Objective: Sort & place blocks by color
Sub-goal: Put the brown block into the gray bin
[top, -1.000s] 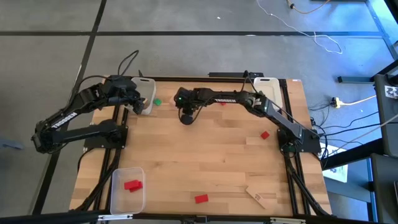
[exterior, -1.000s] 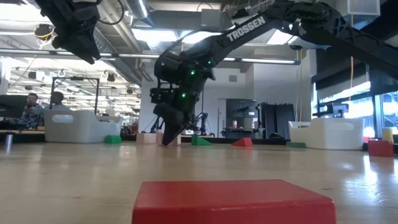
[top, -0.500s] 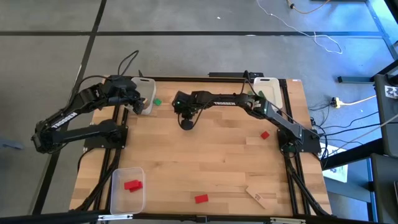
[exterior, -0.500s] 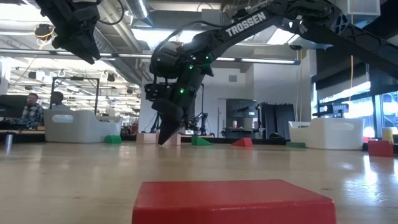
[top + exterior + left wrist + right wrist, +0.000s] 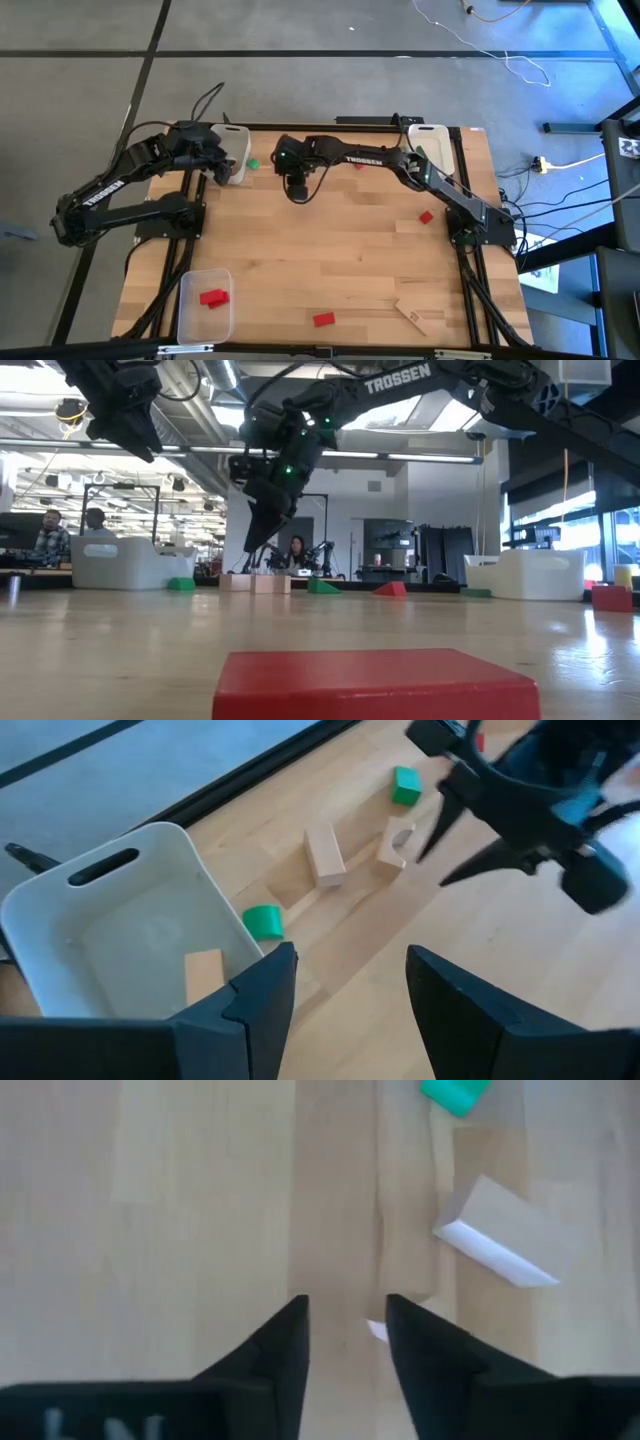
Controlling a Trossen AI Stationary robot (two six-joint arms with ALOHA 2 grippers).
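My right gripper (image 5: 296, 190) hangs open above the far middle of the table, fingers pointing down (image 5: 262, 555), holding nothing. Below it lie two pale wood blocks (image 5: 324, 855) (image 5: 393, 845); one shows ahead of its fingers (image 5: 500, 1235), with a green block (image 5: 455, 1092) beyond. My left gripper (image 5: 228, 168) is open and empty over the near wall of the far-left white bin (image 5: 60, 920). A wood block (image 5: 205, 975) lies in that bin, and a green block (image 5: 263, 921) rests on the table beside it.
A second white bin (image 5: 430, 140) stands at the far right. A clear bin (image 5: 205, 305) at the near left holds a red block (image 5: 212, 297). Loose red blocks (image 5: 426, 216) (image 5: 322, 319) and a wood piece (image 5: 410, 315) lie on the near and right parts of the table.
My right gripper has risen from the table top, where its fingertips stood by the wood blocks, to well above them, shifting slightly toward the table's left edge. The blocks lie where they were. My left arm has kept still.
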